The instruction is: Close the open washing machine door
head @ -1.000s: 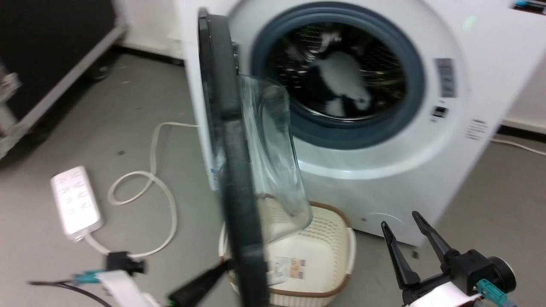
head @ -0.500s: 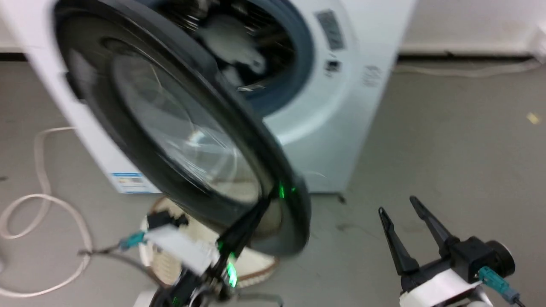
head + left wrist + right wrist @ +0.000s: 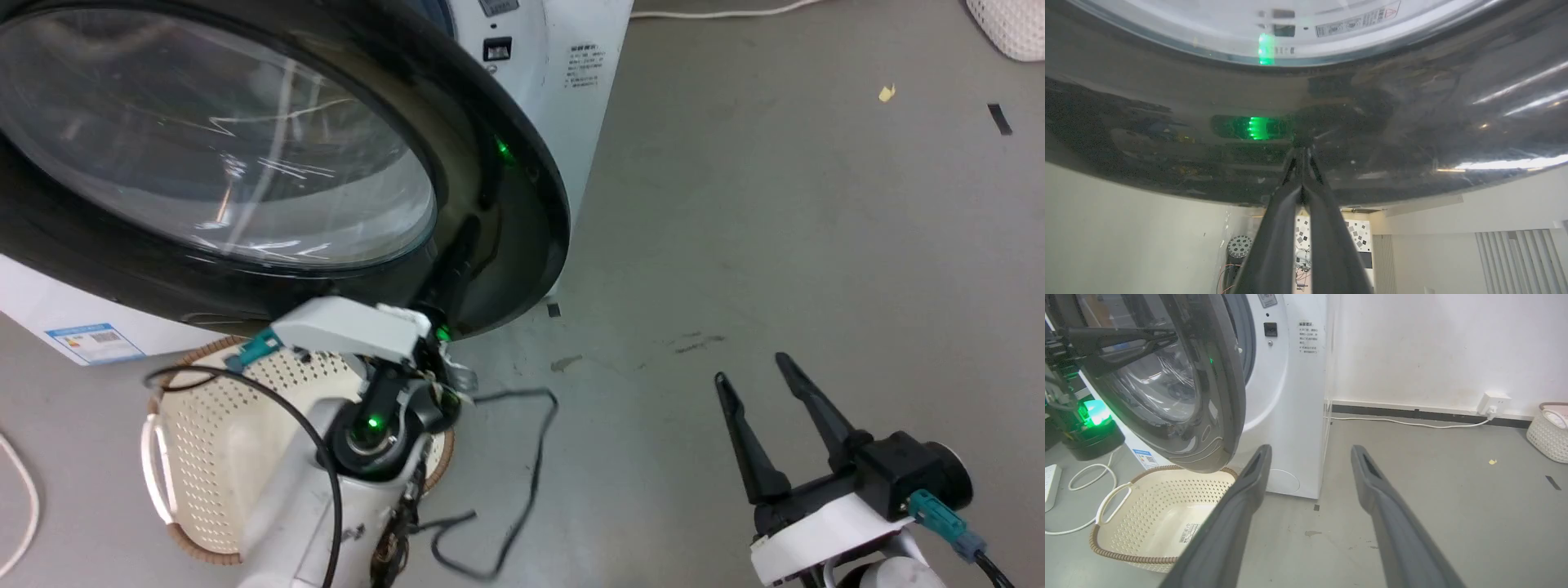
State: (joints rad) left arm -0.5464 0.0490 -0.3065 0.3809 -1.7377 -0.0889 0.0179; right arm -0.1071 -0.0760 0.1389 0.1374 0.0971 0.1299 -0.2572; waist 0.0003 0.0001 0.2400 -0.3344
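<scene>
Down at the front of the washing machine (image 3: 563, 82), big change in abt a sec: the door (image 3: 245, 163) was sticking straight out, edge-on, drum gaping. Now it's swung most of the way round twd the front, glass facing out into the room. Robot's head has turned w/ it, so the whole scene looks shifted, but the door really has moved vs the machine.

Doing the work is the left gripper (image 3: 1302, 153): jaws clenched together, holding nothing, tips pressed on the glossy black rim low on the latch side, pushing like a poker. Off to the side, the right gripper (image 3: 749, 367) hangs over bare floor, jaws spread wide, empty, well apart from the door.

Right wrist view shows a gap between rim and white front, so not latched yet. A cream basket (image 3: 220, 408) sits on the floor under the door's lower edge. It looks clear of the swing, tho can't tell how close.

My read: nearly done, needs one last firm shove thru to the latch. Risk: tips skid on that slick rim, or the door bounces back w/o catching.
</scene>
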